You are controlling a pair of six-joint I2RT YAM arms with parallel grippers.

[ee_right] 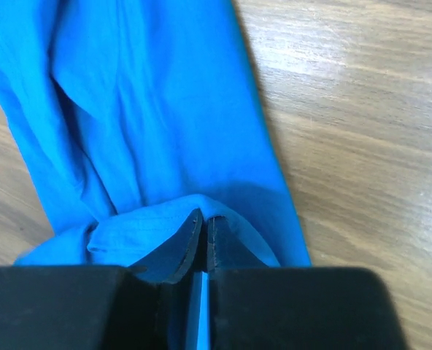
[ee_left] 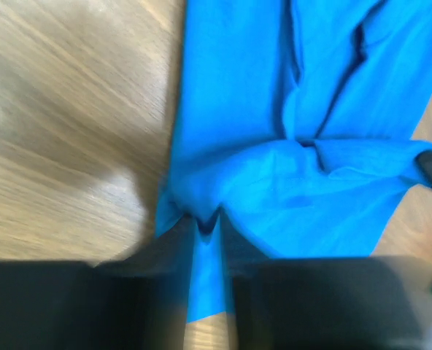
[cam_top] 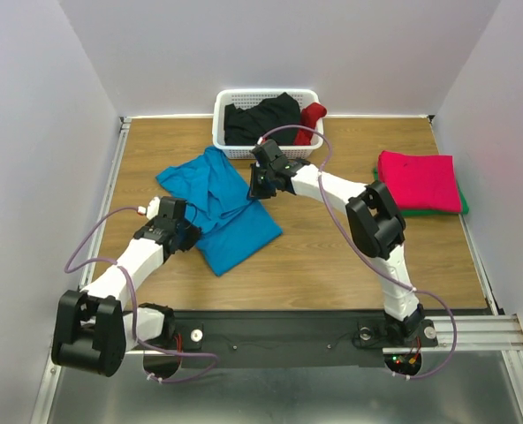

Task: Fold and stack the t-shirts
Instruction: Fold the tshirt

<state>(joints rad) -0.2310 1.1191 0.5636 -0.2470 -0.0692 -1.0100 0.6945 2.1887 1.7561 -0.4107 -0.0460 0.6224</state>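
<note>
The turquoise-blue t-shirt (cam_top: 222,203) lies partly folded on the table's middle left. My left gripper (cam_top: 184,231) is shut on its left edge; the left wrist view shows cloth (ee_left: 303,146) pinched between the fingers. My right gripper (cam_top: 260,185) is shut on the shirt's right edge, with a fold of cloth (ee_right: 150,146) between the fingers in the right wrist view. A folded magenta-red shirt (cam_top: 418,179) lies on a green shirt (cam_top: 464,205) at the right. A black shirt (cam_top: 260,119) and a dark red shirt (cam_top: 312,119) lie in the basket.
The white lattice basket (cam_top: 222,106) stands at the back centre, just behind my right gripper. Bare wood (cam_top: 332,256) shows between the blue shirt and the folded stack. Grey walls close in both sides.
</note>
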